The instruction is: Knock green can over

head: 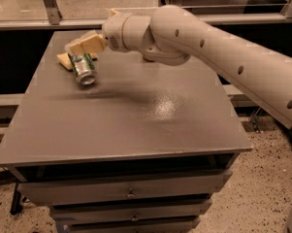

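Green can [82,68] tipped near left table [136,130] edge — gripper [83,45] just above, closure unclear.

the green can [82,68] lies on the table [136,125] far left, gripper [85,44] just behind it.

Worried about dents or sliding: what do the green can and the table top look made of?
Green can: thin metal, likely aluminium, by its shiny silver end. Table top: smooth grey surface, maybe laminate or painted metal; soft glare. Gripper at the can's far end.
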Available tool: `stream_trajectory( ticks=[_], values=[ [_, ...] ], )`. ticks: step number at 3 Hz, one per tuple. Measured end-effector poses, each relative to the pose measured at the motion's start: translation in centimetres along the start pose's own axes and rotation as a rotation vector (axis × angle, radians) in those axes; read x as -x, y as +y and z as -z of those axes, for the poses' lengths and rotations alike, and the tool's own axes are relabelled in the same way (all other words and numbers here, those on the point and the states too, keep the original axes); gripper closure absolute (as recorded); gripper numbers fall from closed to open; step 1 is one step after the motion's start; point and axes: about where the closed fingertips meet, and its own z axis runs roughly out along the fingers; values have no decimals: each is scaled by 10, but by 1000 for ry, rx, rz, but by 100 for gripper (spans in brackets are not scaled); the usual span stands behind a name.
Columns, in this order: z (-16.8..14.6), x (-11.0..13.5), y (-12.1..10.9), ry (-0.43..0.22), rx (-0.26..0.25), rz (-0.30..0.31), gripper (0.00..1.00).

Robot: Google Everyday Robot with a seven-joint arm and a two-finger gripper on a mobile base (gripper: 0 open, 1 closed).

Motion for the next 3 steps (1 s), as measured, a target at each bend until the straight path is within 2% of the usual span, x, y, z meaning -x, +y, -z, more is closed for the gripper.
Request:
stream_trajectory(
  ticks=[1, 2, 3],
  values=[
    [5, 9, -21, 5, -32, 15, 0],
    [27, 2, -18, 26, -42, 0, 0],
    [63, -16, -5, 65, -58, -31, 0]
  ],
)
